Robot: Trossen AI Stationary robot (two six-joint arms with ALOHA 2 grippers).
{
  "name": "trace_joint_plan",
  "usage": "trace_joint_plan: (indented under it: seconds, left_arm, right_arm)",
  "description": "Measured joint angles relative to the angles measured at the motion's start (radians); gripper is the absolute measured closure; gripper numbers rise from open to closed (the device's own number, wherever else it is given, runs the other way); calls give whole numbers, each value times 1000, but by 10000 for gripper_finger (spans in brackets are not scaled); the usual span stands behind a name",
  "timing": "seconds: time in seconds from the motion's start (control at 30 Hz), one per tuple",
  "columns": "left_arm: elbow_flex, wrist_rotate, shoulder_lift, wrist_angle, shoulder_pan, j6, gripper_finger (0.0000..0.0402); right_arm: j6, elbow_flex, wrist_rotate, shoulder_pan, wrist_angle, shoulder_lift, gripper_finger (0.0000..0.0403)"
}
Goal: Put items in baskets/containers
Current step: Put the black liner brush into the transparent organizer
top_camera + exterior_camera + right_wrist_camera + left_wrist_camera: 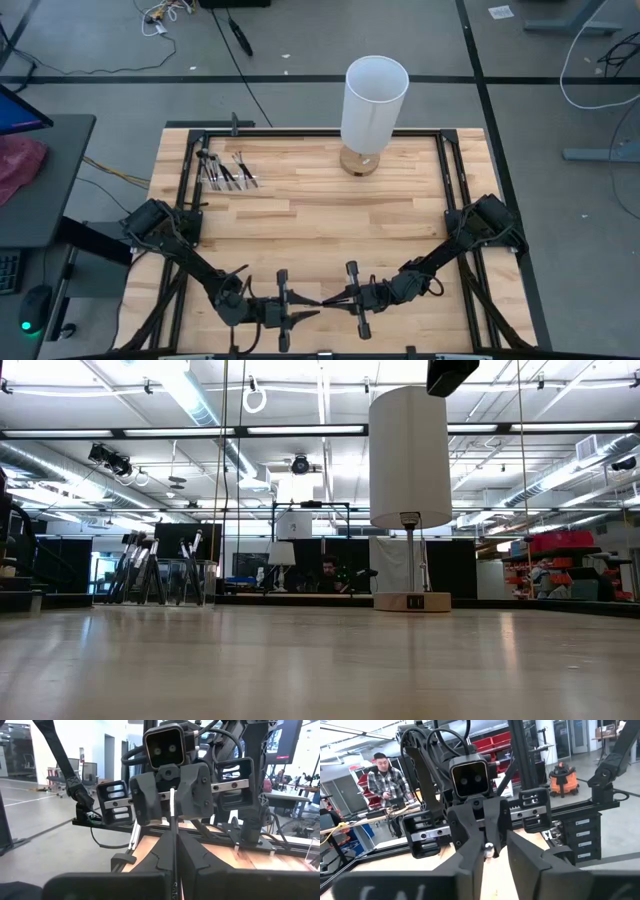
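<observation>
My two grippers face each other above the table's near edge. My right gripper [335,298] [174,851] is shut on a thin dark brush [173,820], which sticks out toward my left gripper [308,312] [490,865]. The left one is open. Its fingers [150,795] stand on either side of the brush's free end [489,851], with a gap showing on both sides. At the far left stands the clear container [226,172] [165,575], with several dark brushes in it, leaning against its walls. My right gripper pinches the brush's shaft [174,862] between its two shut fingers. The fingers come level from the table's right side, and the brush runs along them and out past their tips. It is held about level, clear of the table.
A tall white cylinder lamp [373,105] [410,460] on a wooden base stands at the far middle. A black frame rail [300,131] runs around the tabletop. A person [387,780] stands beyond the table. Bare wood lies between the grippers and the container.
</observation>
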Motion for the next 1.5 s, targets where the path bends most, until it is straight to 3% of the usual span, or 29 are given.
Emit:
trace_joint_plan:
  seconds: [0.23, 0.37, 0.43, 0.63, 0.7, 0.8, 0.97, 1.17, 1.23, 1.33, 1.5]
  left_arm:
    - [0, -3, 0, 0, 0, 0, 381]
    - [-1, -53, -3, -11, -9, 0, 386]
    - [-2, -140, -22, -43, -21, -6, 378]
    - [-2, -495, -160, -259, -71, -91, 387]
    - [-8, -584, -219, -362, -75, -140, 387]
    - [-33, -644, -322, -496, -61, -220, 387]
    - [-101, -548, -523, -764, 21, -452, 387]
    - [-117, -246, -751, -1381, 238, -913, 387]
    - [-117, -190, -807, -1558, 331, -1021, 386]
    - [-117, -117, -872, -1775, 468, -1126, 386]
    - [-117, -58, -932, -1958, 679, -1145, 385]
  right_arm:
    - [1, 0, -5, 0, -8, 0, 389]
    - [1, 2, 21, -1, -42, -2, 372]
    - [2, 3, 102, 5, -69, -4, 360]
    - [18, 0, 507, 55, -283, -51, 323]
    - [53, 0, 566, 62, -322, -64, 314]
    - [121, 0, 554, 65, -350, -63, 304]
    - [238, 0, 389, 47, -426, -60, 298]
    - [287, 0, 329, 35, -460, -60, 301]
    - [285, 0, 327, 33, -456, -60, 302]
    - [285, 0, 327, 25, -457, -60, 303]
    - [304, 0, 325, 7, -456, -60, 303]
